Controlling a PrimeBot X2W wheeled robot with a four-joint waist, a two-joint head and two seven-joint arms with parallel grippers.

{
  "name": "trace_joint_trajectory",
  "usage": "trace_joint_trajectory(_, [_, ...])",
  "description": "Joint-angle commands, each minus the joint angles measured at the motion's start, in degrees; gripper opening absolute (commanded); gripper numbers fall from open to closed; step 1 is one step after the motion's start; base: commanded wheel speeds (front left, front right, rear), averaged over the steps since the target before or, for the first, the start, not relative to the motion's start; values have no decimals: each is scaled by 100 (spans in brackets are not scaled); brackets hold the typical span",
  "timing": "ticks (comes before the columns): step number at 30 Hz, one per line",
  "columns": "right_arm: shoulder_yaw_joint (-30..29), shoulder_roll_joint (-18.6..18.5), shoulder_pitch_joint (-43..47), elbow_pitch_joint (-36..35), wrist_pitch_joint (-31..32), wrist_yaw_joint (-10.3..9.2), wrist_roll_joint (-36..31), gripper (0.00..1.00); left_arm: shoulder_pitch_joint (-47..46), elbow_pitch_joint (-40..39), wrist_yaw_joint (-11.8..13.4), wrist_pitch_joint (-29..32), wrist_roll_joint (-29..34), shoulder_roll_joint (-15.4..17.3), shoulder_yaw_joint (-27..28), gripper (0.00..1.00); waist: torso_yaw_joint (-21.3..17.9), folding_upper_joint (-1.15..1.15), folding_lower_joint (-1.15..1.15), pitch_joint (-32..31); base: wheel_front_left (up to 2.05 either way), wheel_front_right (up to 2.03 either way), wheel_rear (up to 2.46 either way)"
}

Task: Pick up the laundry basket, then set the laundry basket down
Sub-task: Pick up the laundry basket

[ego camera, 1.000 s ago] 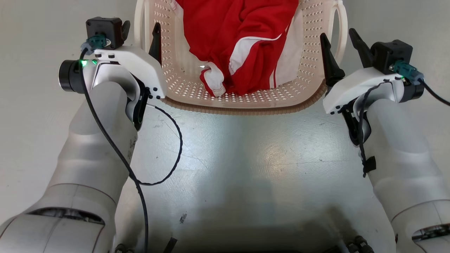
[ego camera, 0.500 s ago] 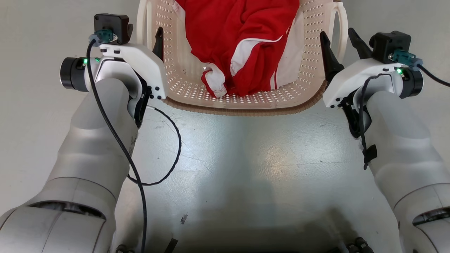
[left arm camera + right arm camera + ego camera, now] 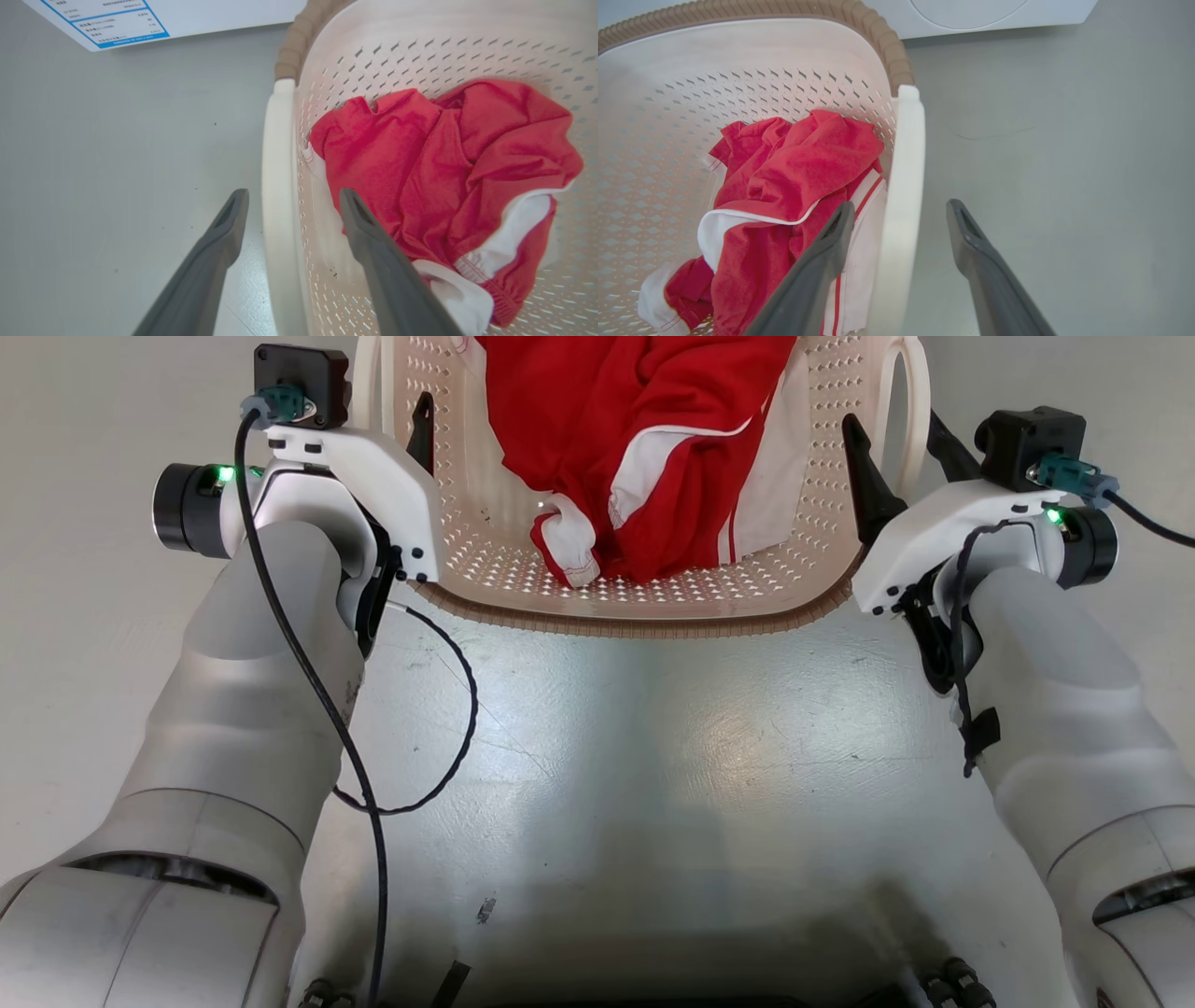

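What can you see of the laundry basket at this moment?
The laundry basket is cream-white perforated plastic, rounded-rectangular, with a brown woven-look rim and a white loop handle on each side. It seems to rest upright on the grey floor, holding a crumpled red and white garment. The left claw and right claw each straddle a handle, open, one finger inside and one outside; contact cannot be told.

We see a cream basket [image 3: 467,523] patterned with small holes, its ribbed rim [image 3: 635,623] brown, red cloth [image 3: 635,420] with white trim, grey floor [image 3: 653,756].
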Motion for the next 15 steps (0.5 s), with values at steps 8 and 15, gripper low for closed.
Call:
trace_joint_trajectory(8, [258, 120, 91, -38, -61, 35, 185, 100, 1, -16, 38, -15, -55, 178, -21, 100, 2, 0, 0, 18, 0, 0, 0])
trace_joint_trajectory(15, [341, 120, 103, -30, -61, 35, 263, 100, -23, -4, 49, -19, -98, 182, -70, 100, -3, 0, 0, 30, 0, 0, 0])
